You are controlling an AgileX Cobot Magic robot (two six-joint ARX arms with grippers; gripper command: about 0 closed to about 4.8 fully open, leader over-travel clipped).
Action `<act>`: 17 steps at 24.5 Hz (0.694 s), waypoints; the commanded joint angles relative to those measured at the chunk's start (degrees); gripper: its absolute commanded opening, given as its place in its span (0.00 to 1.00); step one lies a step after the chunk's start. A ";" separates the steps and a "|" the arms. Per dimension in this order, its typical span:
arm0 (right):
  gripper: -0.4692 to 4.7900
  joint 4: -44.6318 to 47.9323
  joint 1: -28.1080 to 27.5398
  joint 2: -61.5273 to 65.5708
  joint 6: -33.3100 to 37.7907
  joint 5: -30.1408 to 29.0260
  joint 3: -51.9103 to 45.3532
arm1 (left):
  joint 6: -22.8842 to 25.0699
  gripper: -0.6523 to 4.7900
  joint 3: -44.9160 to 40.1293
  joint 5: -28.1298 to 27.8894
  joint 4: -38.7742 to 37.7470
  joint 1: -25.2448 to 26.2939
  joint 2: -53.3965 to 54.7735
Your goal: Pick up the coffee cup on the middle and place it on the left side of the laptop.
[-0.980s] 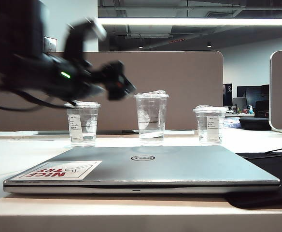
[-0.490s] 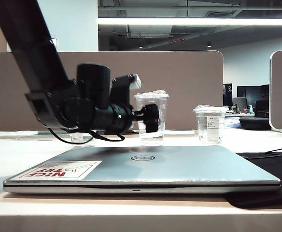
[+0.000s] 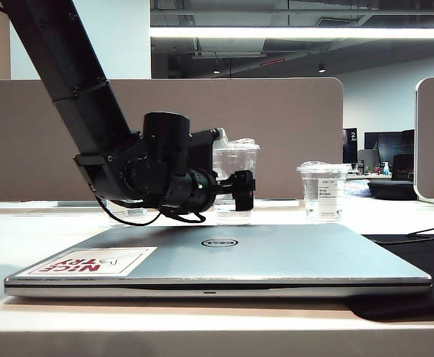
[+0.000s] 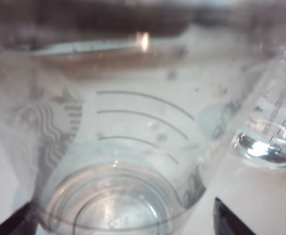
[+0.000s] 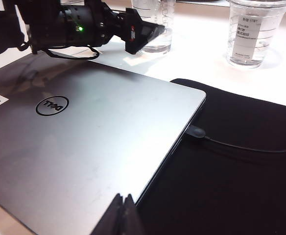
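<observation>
Two clear lidded cups in plain sight at the back of the table (image 3: 24, 238). At centre frame, the coffee cup (image 3: 234, 158), taller, upright, with thin horizontal lines and a faint round logo up close in the left wrist view; nothing coloured inside, any liquid impossible to tell. To the right, well apart, a shorter cup (image 3: 322, 192) with a white label. Of a third cup behind the left arm, only a sliver.

Nearest, across the lower frame, the laptop (image 3: 276, 256), closed, with a red-and-white sticker (image 3: 91, 262) at lower left. Under its right end, a black mat (image 3: 418, 275); on that, a thin cable (image 5: 241, 147). Behind everything, a beige partition (image 3: 291, 126).

Left gripper (image 3: 241, 191) level at centre frame, just above the laptop's far edge, covering the lower half of the coffee cup. Jaws spread wide, cup between the fingertips (image 4: 228, 223); contact impossible to tell, no squeeze visible. Right gripper (image 5: 123, 215) low, off to the right of the laptop, fingers pressed together, holding nothing.
</observation>
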 commanded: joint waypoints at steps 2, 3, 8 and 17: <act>0.08 1.01 0.09 0.02 -0.04 -0.02 -0.22 | -0.76 1.00 1.31 -0.50 -1.70 0.07 -0.09; 0.08 0.98 0.09 0.02 -0.04 -0.02 -0.22 | -0.74 1.00 1.46 -0.48 -1.68 0.07 -0.09; 0.08 0.98 0.09 0.02 -0.04 -0.02 -0.22 | -0.72 1.00 1.92 0.70 -1.68 0.07 -0.20; 0.08 0.98 0.09 0.07 -0.04 -0.02 -0.22 | 1.75 1.00 1.79 11.43 -3.19 1.73 -0.59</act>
